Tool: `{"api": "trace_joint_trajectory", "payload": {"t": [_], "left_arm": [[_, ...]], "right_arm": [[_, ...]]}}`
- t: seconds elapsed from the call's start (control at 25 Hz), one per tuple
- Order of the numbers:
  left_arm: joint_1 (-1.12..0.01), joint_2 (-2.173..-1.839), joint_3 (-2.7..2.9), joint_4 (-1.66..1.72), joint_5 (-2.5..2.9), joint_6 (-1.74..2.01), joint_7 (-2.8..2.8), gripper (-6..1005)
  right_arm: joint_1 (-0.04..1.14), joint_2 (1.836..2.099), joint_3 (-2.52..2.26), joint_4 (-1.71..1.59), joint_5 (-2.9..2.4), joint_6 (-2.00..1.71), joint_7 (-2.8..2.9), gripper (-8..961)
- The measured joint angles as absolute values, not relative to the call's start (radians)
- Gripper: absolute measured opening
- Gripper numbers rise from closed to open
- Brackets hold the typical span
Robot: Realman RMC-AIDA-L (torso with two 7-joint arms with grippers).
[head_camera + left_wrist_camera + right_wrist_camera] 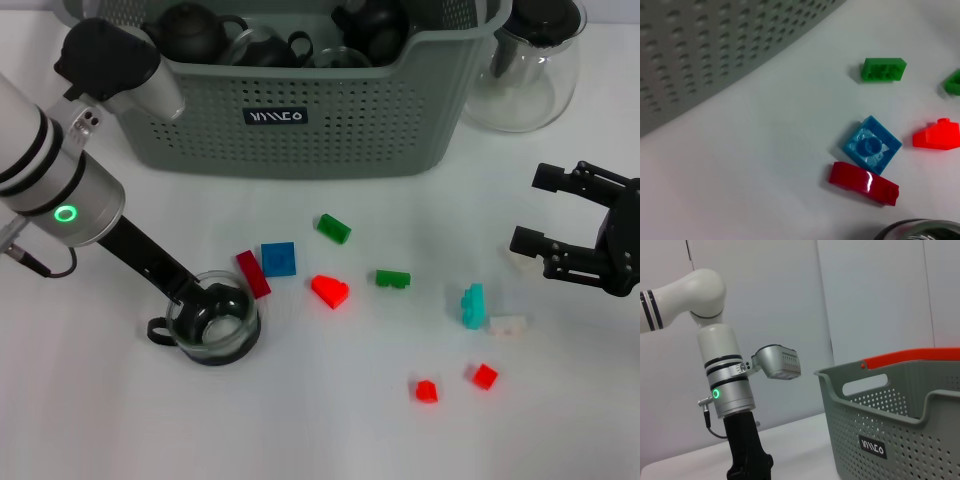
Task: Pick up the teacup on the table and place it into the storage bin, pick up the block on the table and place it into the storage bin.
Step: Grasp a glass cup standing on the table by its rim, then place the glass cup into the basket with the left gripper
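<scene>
Storage bin (300, 120), the large grey-green perforated plastic basket, sits at twelve o'clock on the white desk (100, 420), already holding dark teapots. By my reading the teacup step is in hand: the left hand (200, 300) reaches into the small clear glass teacup (212, 328) at seven o'clock, and whether it pinches the rim I cannot tell. Next comes a lift clearing the bin's wall. The right hand (545, 215) waits spread at three o'clock. A dark red block (253, 273) lies just beside the cup.
</scene>
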State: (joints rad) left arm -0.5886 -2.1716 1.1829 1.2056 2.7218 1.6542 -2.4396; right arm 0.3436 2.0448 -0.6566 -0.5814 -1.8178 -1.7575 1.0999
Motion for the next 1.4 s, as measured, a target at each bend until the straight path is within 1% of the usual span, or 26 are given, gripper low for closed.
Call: {"api": "trace_joint_trajectory", "payload": {"t": [0.16,0.28,0.36,0.52,0.6,0.8,0.92,1.04,1.12,1.24,1.32,1.4], "left_arm": [[-0.591,-2.168,1.154,1.211,2.698,1.683,-2.431,139],[-0.62,-2.155,1.005,1.199,2.611,1.773,-2.363,82],[-0.648,-2.134,0.884,1.149,2.52,1.847,-2.285,43],[-0.696,-2.065,0.652,0.966,2.244,1.987,-2.13,50],[-0.701,-2.055,0.589,0.94,2.135,1.995,-2.11,54],[-0.703,-2.054,0.466,0.954,1.798,1.886,-2.125,63],[-0.749,-2.02,0.515,0.978,1.768,1.713,-2.175,68],[-0.831,-1.976,0.616,1.013,1.886,1.567,-2.245,73],[-0.874,-1.97,0.686,1.053,1.994,1.488,-2.293,77],[-0.933,-1.97,0.823,1.098,2.188,1.362,-2.376,82],[-0.972,-1.978,0.921,1.103,2.342,1.282,-2.437,86],[-1.004,-1.996,0.995,1.099,2.489,1.219,-2.485,89]], "right_arm": [[0.343,2.045,-0.657,-0.581,-1.818,-1.759,1.1,868],[0.343,2.045,-0.656,-0.581,-1.818,-1.76,1.1,868],[0.343,2.045,-0.656,-0.581,-1.818,-1.76,1.1,867],[0.342,2.045,-0.655,-0.581,-1.818,-1.76,1.1,867],[0.342,2.045,-0.656,-0.581,-1.818,-1.76,1.1,867],[0.345,2.047,-0.657,-0.581,-1.818,-1.756,1.1,867],[0.343,2.048,-0.656,-0.581,-1.818,-1.759,1.1,868],[0.342,2.049,-0.657,-0.58,-1.818,-1.761,1.1,868],[0.342,2.05,-0.657,-0.579,-1.818,-1.762,1.1,867],[0.342,2.051,-0.657,-0.574,-1.818,-1.762,1.1,867],[0.342,2.051,-0.654,-0.573,-1.818,-1.762,1.1,868],[0.343,2.052,-0.653,-0.572,-1.818,-1.762,1.1,868]]}}
